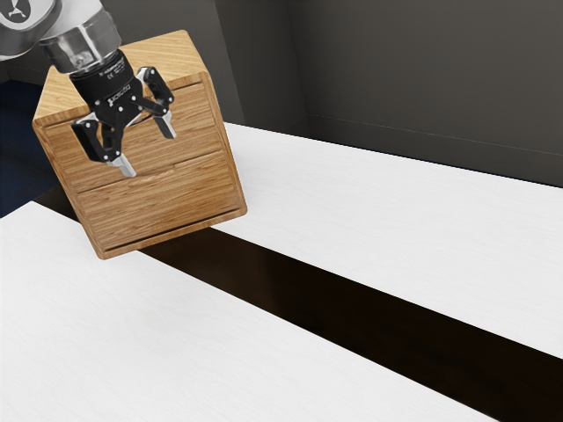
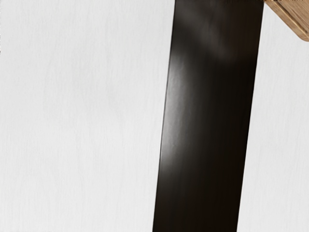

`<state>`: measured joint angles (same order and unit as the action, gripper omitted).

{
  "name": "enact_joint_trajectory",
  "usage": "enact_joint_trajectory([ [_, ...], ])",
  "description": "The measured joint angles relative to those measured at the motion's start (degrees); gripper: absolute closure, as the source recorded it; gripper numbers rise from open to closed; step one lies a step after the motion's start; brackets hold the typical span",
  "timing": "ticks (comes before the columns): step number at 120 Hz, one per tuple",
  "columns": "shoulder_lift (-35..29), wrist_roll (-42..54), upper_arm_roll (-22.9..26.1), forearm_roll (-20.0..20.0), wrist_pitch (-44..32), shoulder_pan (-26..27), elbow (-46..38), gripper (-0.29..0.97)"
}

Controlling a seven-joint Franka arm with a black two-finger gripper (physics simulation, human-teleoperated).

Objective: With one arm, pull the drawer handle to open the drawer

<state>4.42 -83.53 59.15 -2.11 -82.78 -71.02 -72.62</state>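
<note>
One wooden drawer cabinet [image 1: 171,54], standing at the far end of the table in the exterior view's upper left, bridging the dark strip. Two drawer fronts on its near face: upper drawer front [image 1: 195,119] and lower drawer front [image 1: 163,204], parted by a thin seam. Both look flush with the frame, so the drawers are judged shut. No handle can be made out on either front; it may lie behind the gripper. One black gripper [image 1: 147,149], hanging from the arm that enters at the exterior view's upper left, poised in front of the upper drawer front. Its fingers are spread wide apart with nothing clamped between them; whether the tips touch the wood cannot be told. One table [image 1: 396,220], white-topped, crossed by a glossy dark strip [image 1: 352,308] running away from the cabinet. The wrist view looks down on that dark strip [image 2: 212,121] and the white top [image 2: 72,121], with a corner of the cabinet [image 2: 292,14] at the edge. Step in hand, as judged: approach and alignment, grasp not yet made. Next move calls for setting the fingers on either side of the handle, closing them firmly, then drawing straight outward along the drawer's line of travel without twisting.
</note>
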Motion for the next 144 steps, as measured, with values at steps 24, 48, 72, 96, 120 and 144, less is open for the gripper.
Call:
enact_joint_trajectory([
  [24,0.0,-1.36,-0.07,0.12,0.0,0.35,-0.05,0.02],
  [48,-7.96,-2.43,-0.41,1.2,0.34,-3.98,3.48,0.02],
  [72,-8.64,-6.35,-0.86,2.39,-1.4,-0.04,5.7,0.03],
  [96,-4.51,-14.34,-1.62,2.5,-5.57,-9.91,3.11,0.03],
  [120,-4.04,-21.4,-2.26,1.3,-8.67,-21.67,2.05,0.04],
  [144,-22.7,-25.45,0.03,-11.19,-11.24,-27.56,-8.2,0.05],
])
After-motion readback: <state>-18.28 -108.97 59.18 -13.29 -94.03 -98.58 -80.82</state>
